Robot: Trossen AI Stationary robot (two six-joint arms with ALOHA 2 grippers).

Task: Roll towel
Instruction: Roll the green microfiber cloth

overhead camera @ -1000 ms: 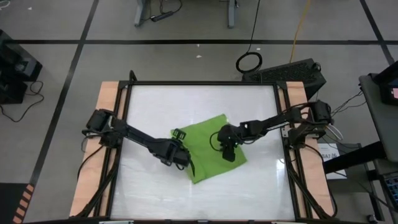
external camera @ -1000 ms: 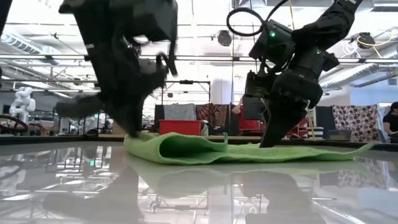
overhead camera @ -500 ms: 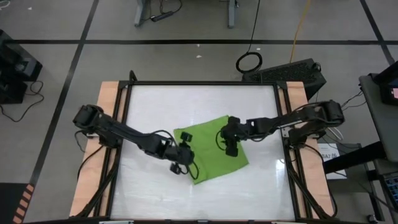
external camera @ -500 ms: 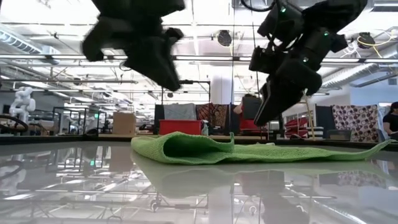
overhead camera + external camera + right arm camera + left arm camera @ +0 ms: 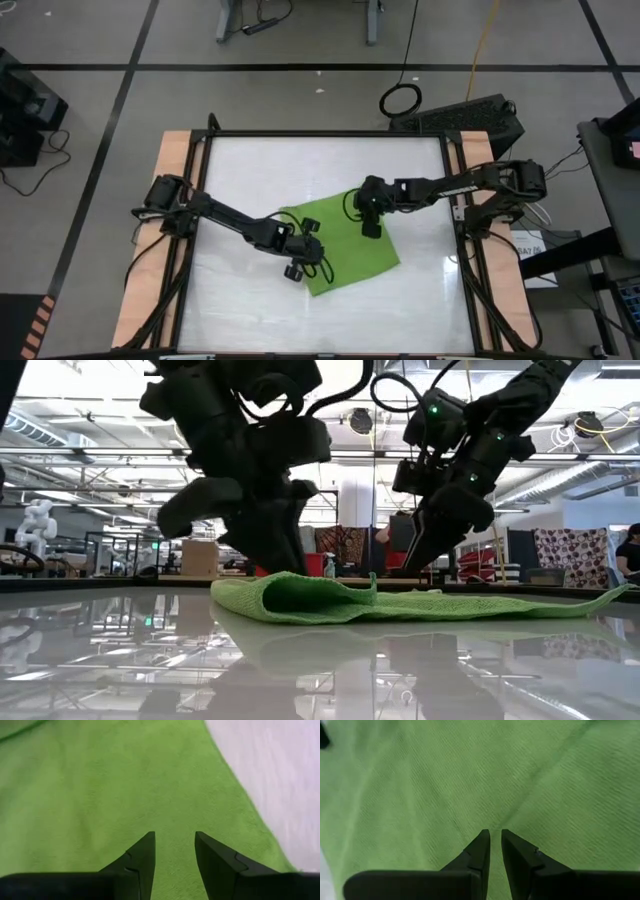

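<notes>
The lime-green towel lies flat on the white table, with its left part folded over into a raised fold. My left gripper is over the towel's near left part with its fingers together. It points down at the cloth in the left wrist view. My right gripper is a little open and empty. It hangs over the towel's far right part, clear above it in the low view. My left gripper points its shut fingers down at the towel's top layer just behind the raised fold. The fold hides the tips in the low view, so I cannot tell whether they touch the cloth.
The table's wooden side rails and black frame bound the work area. Bare white tabletop lies around the towel on all sides. Cables and a dark box sit beyond the far right corner.
My left gripper has risen off the towel's left edge, gone a little toward the table's right and come down again over the near left part. My right gripper has lifted off the towel and moved toward the far edge. The towel keeps its fold.
</notes>
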